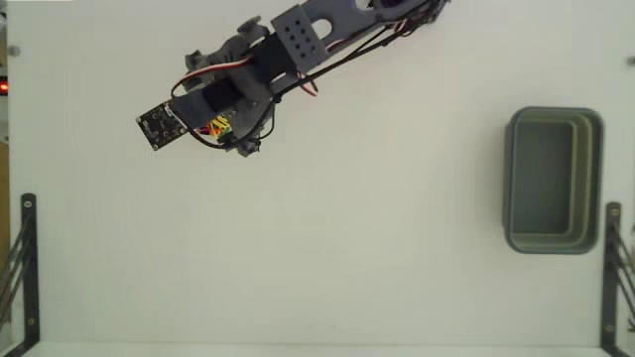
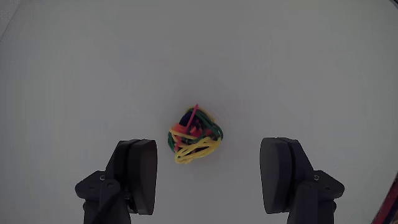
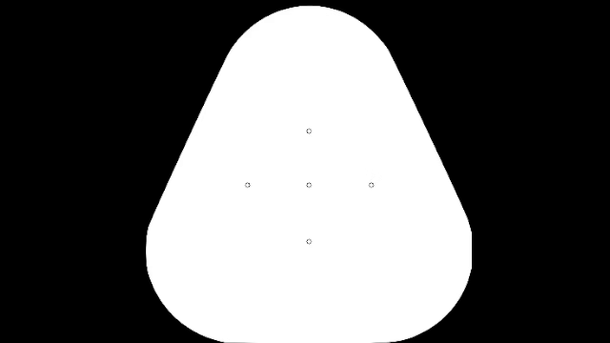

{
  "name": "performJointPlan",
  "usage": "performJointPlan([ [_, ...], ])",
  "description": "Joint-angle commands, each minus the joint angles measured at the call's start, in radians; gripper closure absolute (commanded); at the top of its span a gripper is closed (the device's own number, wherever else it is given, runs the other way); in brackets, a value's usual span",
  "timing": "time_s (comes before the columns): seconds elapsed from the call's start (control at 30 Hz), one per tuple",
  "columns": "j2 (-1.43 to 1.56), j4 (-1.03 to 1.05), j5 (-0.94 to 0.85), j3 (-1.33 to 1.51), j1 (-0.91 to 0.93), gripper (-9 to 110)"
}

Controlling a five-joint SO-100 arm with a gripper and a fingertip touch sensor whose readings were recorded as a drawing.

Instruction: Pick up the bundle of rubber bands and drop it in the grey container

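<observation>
I see one bundle of rubber bands (image 2: 195, 135) on the bare white desk (image 1: 347, 248) between my open pincer (image 2: 214, 177) fingers, untouched; one grey container (image 1: 554, 180) sits unobstructed near the right edge.

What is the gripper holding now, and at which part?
Nothing. In the wrist view the gripper is open, and the bundle of rubber bands lies on the table between its fingers, untouched.

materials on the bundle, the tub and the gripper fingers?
Bundle of rubber bands: thin matte loops, looks like rubber. Grey container: smooth grey-green moulded plastic, by its rounded corners and thick rim. Fingers: dark matte plastic, likely printed; layer lines not resolvable. Gripper open.
</observation>
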Motion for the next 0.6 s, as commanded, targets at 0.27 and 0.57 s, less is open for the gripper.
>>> performJointPlan([
  [0.27,-0.001,-0.004,0.003,-0.058,0.011,-9],
  [0.57,-0.063,-0.01,0.003,-0.114,0.011,-9],
])
